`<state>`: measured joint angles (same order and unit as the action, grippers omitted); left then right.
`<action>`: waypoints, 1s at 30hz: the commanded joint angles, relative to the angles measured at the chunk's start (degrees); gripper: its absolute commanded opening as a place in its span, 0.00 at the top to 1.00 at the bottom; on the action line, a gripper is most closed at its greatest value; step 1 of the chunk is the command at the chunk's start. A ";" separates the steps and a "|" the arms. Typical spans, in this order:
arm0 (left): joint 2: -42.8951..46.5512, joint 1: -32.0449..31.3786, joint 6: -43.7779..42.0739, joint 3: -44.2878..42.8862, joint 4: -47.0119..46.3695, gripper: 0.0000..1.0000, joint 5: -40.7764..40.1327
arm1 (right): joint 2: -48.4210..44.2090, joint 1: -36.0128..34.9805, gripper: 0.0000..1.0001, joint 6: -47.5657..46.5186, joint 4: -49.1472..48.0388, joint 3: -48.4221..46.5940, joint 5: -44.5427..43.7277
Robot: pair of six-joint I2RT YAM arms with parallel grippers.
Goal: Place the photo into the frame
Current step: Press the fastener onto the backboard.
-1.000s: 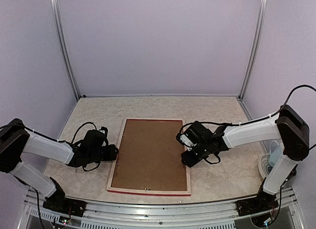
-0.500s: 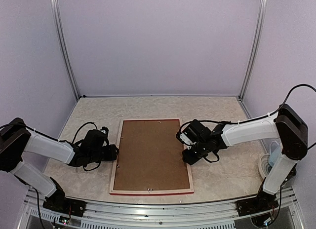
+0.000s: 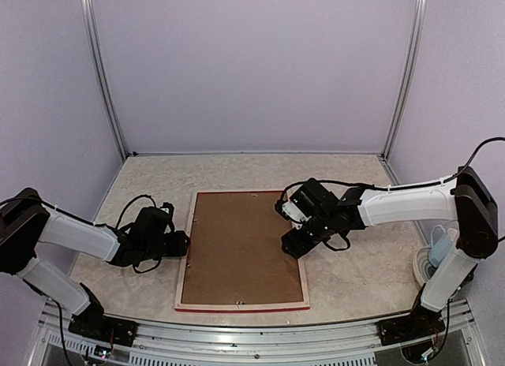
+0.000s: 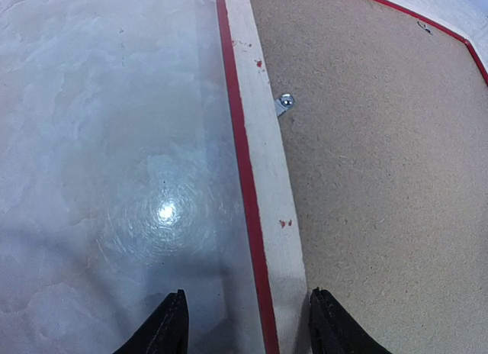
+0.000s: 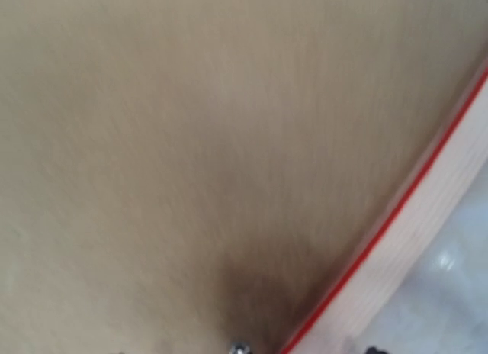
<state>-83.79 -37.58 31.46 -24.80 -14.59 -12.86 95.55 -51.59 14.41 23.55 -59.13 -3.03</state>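
The frame (image 3: 303,263) lies face down in the middle of the table, showing pale wood rails with red edges. A brown backing board (image 3: 241,244) fills its opening. The photo is hidden from every view. My left gripper (image 3: 181,244) is low at the frame's left rail (image 4: 263,178). In the left wrist view this gripper (image 4: 248,327) is open, with one finger over the table and the other at the rail's inner edge. My right gripper (image 3: 290,245) hovers over the board by the right rail (image 5: 415,239). That view is blurred, and the fingertips (image 5: 374,350) barely show, set far apart.
A small metal tab (image 4: 284,104) sits on the left rail's inner edge, and another (image 5: 239,346) is near the right rail. A white and blue object (image 3: 432,259) stands at the table's right edge beside the right arm's base. Purple walls enclose the table.
The frame has swung slightly and now lies square to the front edge. My right gripper has moved left and further in over the backing board. The left gripper has stayed in place.
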 commanded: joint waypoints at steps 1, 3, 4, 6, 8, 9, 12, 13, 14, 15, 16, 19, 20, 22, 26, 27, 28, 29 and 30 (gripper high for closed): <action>-0.93 0.25 -1.05 -0.92 0.75 0.46 0.29 | 0.15 -0.44 0.32 -2.01 2.49 -2.36 -2.15; -0.86 0.26 -1.06 -0.95 0.76 0.46 0.38 | 1.48 -0.39 0.30 -2.55 2.84 -2.49 -2.78; -0.85 0.27 -1.05 -0.94 0.75 0.46 0.38 | 2.13 -0.39 0.30 -2.74 2.97 -2.54 -3.04; -0.81 0.25 -1.06 -0.90 0.70 0.46 0.36 | 3.28 -0.39 0.28 -3.02 3.20 -2.60 -3.57; -0.77 0.25 -1.05 -0.95 0.70 0.46 0.46 | 4.43 -0.35 0.28 -3.10 3.47 -2.62 -4.46; -0.80 0.25 -1.06 -0.94 0.72 0.46 0.47 | 4.73 -0.28 0.28 -3.08 3.57 -2.63 -4.69; -0.91 0.25 -1.14 -0.95 0.70 0.46 0.49 | 5.30 -0.10 0.27 -3.08 3.54 -2.42 -4.84; -0.81 0.24 -1.14 -0.95 0.70 0.46 0.49 | 5.39 0.03 0.27 -3.08 3.38 -2.25 -4.77; -0.73 0.23 -1.18 -0.93 0.70 0.46 0.51 | 5.43 0.18 0.27 -3.12 3.28 -2.10 -4.63; -0.81 0.27 -1.15 -0.90 0.70 0.46 0.55 | 5.44 0.19 0.27 -3.25 3.25 -1.90 -4.32; -0.81 0.24 -1.14 -0.95 0.70 0.46 0.58 | 5.50 0.45 0.28 -3.33 3.18 -1.76 -4.18; -0.85 0.23 -1.13 -1.02 0.70 0.46 0.64 | 5.84 1.06 0.30 -3.75 3.11 -1.41 -3.01; -0.89 0.23 -1.22 -1.01 0.78 0.46 0.72 | 5.98 1.25 0.30 -3.90 3.17 -1.34 -2.65; -1.02 0.23 -1.21 -1.03 0.79 0.46 0.69 | 6.18 1.53 0.31 -4.22 3.33 -1.24 -2.07; -1.04 0.23 -1.23 -0.97 0.79 0.46 0.75 | 6.43 1.97 0.35 -4.74 3.54 -1.08 -1.54; -1.07 0.23 -1.27 -0.99 0.79 0.46 0.80 | 6.41 2.06 0.36 -4.86 3.66 -1.07 -1.34; -1.10 0.27 -1.23 -0.96 0.79 0.46 0.82 | 6.41 2.10 0.37 -4.91 3.66 -1.04 -1.18; -1.11 0.23 -1.23 -1.03 0.79 0.46 0.81 | 6.33 2.19 0.38 -5.06 3.70 -1.05 -1.11; -1.08 0.23 -1.22 -0.98 0.79 0.46 0.81 | 6.28 2.24 0.39 -5.04 3.64 -0.91 -0.98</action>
<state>-83.88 -37.58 31.40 -24.82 -14.63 -12.71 101.34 -49.87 10.11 26.50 -60.82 -4.99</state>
